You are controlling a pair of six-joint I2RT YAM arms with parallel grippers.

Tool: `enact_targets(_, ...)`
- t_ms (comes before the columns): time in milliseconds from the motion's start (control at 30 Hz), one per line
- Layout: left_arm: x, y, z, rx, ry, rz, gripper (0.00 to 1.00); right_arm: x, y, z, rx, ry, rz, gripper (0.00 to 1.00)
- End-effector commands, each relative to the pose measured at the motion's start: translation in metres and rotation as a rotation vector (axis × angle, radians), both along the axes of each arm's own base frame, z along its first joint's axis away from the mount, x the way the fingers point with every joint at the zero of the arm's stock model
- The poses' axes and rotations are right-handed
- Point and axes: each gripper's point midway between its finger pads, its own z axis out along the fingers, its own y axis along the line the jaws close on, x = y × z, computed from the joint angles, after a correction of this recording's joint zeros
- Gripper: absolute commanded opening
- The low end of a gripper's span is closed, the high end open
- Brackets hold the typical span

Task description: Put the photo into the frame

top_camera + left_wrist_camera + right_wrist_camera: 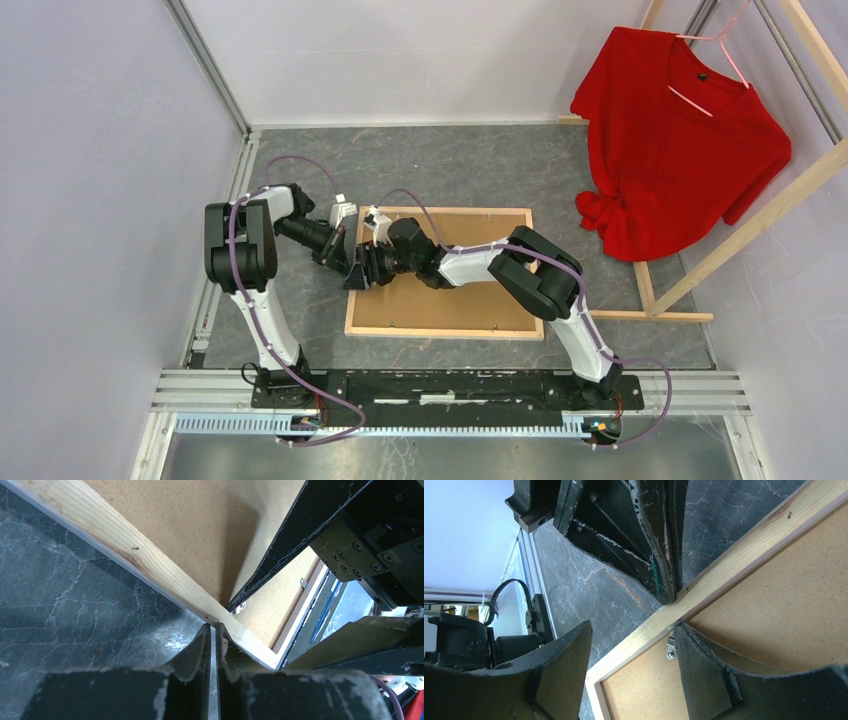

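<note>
The frame (440,331) lies with its bare-wood reverse up on the dark table, and a brown hardboard sheet (470,300) fills it. The photo is hidden. My left gripper (214,627) is shut with nothing between its jaws, its tips against the outer side of the frame's left rail (125,545). My right gripper (633,626) is open and straddles that same rail (734,555). One of its fingers hangs over the table outside the rail. The other rests on the hardboard (784,590) beside a small metal tab (670,650). In the top view both grippers meet at the left rail (352,272).
A red shirt (680,130) hangs on a bare-wood clothes rack (760,220) at the back right, its foot beside the frame's right side. Enclosure walls stand on three sides. A metal mounting rail (450,385) runs along the near edge.
</note>
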Motion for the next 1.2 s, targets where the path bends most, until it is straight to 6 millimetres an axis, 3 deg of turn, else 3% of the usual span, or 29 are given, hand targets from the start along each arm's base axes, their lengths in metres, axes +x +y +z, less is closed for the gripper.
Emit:
enact_targets(0, 0.013, -0.001, -0.004, -0.001, -0.053, -0.008, 0.11, -0.031, 0.006, -0.018, -0.021, 0.059, 0.1, 0.67)
enact_targets(167, 0.013, -0.001, -0.005, -0.001, -0.049, -0.008, 0.11, -0.027, 0.006, -0.01, -0.016, 0.036, 0.098, 0.68)
enact_targets(433, 0.011, 0.0, -0.005, 0.004, -0.05, -0.011, 0.1, 0.026, -0.021, 0.024, 0.016, -0.052, -0.017, 0.7)
enact_targets(833, 0.011, -0.001, -0.005, -0.002, -0.047, -0.009, 0.1, -0.008, -0.016, -0.016, -0.084, 0.007, 0.135, 0.69)
enact_targets(1167, 0.012, -0.001, -0.005, -0.002, -0.046, -0.007, 0.09, -0.012, -0.014, -0.023, -0.13, 0.002, 0.18, 0.67)
